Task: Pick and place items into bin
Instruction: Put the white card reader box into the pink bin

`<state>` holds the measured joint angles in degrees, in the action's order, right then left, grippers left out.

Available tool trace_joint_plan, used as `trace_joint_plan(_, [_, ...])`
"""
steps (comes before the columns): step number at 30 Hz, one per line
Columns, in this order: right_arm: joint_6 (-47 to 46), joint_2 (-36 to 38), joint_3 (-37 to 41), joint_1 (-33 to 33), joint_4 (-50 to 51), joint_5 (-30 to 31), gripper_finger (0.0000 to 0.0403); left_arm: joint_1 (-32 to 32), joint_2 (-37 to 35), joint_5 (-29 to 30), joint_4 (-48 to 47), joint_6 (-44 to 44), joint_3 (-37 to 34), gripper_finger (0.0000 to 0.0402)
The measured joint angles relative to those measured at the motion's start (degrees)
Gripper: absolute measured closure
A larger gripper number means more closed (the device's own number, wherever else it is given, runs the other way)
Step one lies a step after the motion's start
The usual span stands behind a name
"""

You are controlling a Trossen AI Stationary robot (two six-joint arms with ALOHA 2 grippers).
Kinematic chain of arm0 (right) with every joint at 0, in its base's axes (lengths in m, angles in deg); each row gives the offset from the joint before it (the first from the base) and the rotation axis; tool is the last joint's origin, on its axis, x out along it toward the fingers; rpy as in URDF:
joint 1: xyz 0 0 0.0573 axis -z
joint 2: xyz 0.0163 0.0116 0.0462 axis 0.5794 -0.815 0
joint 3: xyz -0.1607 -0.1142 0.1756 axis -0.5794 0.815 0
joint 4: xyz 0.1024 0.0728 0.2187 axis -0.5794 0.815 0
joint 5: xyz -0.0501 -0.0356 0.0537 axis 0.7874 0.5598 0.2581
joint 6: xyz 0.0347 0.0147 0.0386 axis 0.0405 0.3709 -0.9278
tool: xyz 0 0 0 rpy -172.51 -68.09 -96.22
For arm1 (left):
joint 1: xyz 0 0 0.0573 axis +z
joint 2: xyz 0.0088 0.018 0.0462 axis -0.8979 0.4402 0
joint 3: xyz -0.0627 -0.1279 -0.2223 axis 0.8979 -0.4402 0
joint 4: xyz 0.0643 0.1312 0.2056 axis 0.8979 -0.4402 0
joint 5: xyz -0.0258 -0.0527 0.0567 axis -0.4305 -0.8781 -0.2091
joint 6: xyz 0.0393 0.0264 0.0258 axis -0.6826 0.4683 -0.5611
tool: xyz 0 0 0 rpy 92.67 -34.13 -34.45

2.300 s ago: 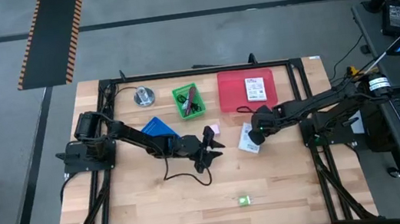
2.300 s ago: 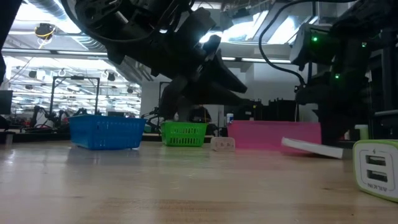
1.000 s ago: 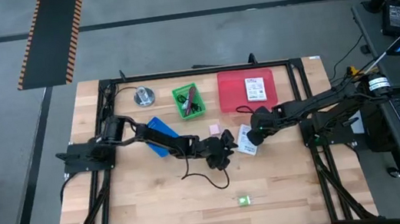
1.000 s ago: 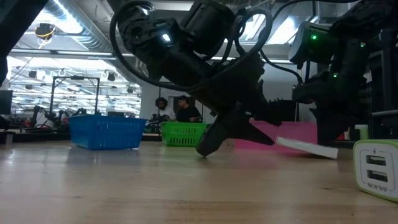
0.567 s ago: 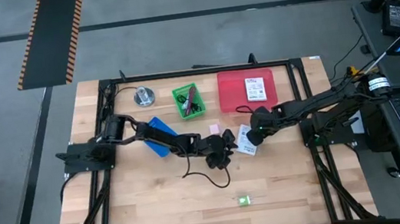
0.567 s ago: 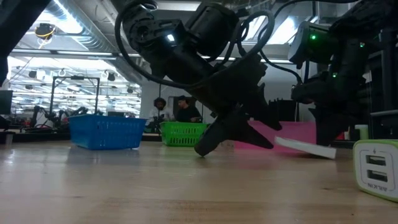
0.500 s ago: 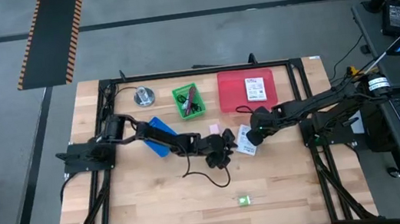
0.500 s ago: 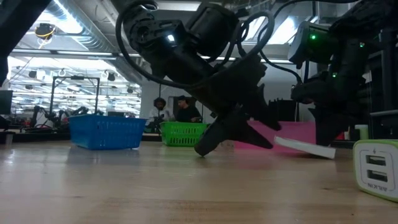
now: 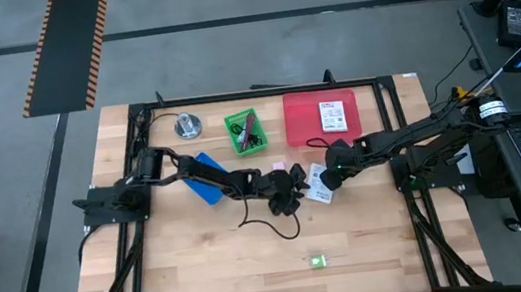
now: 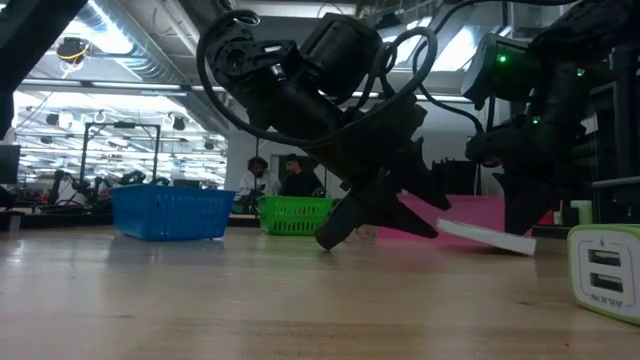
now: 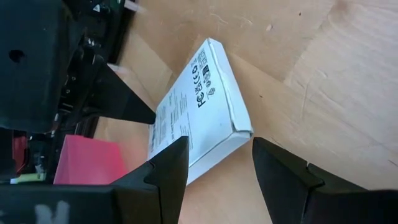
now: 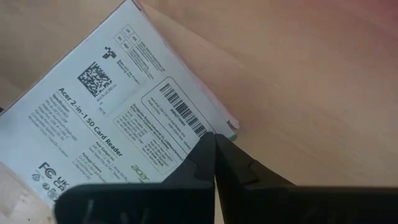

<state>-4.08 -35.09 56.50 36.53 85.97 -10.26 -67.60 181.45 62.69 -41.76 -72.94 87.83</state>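
White packet [image 12: 118,118]: flat white carton, black print, barcode, green mark at one corner; lies mid-worktop, nearer the right edge, one end tilted up off the wood. Right gripper [image 9: 333,173] pinched fully closed, tips pressing on the packet's edge. Left gripper [image 11: 214,163] fingers parted, empty, just beside the packet.

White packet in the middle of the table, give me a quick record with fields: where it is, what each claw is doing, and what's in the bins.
packet: white packet in front of the pink bin, one end raised off the table
right claw: shut on the packet's edge
left claw: open, facing the packet's other end
pink bin: holds another white packet
green bin: holds small items
blue bin: contents hidden
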Motion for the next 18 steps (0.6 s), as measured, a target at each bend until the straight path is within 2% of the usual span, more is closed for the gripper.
trace_joint_plan(14, [-0.02,-0.02,0.00,-0.02,-0.54,-0.24,0.0403,0.23,0.30,-1.92,5.73,0.01,-0.20,0.0229])
trace_joint_plan(18, [-0.02,-0.02,0.00,-0.02,-0.74,-0.25,0.0403,0.46,0.27,-3.32,5.99,-2.31,-0.20,0.0229])
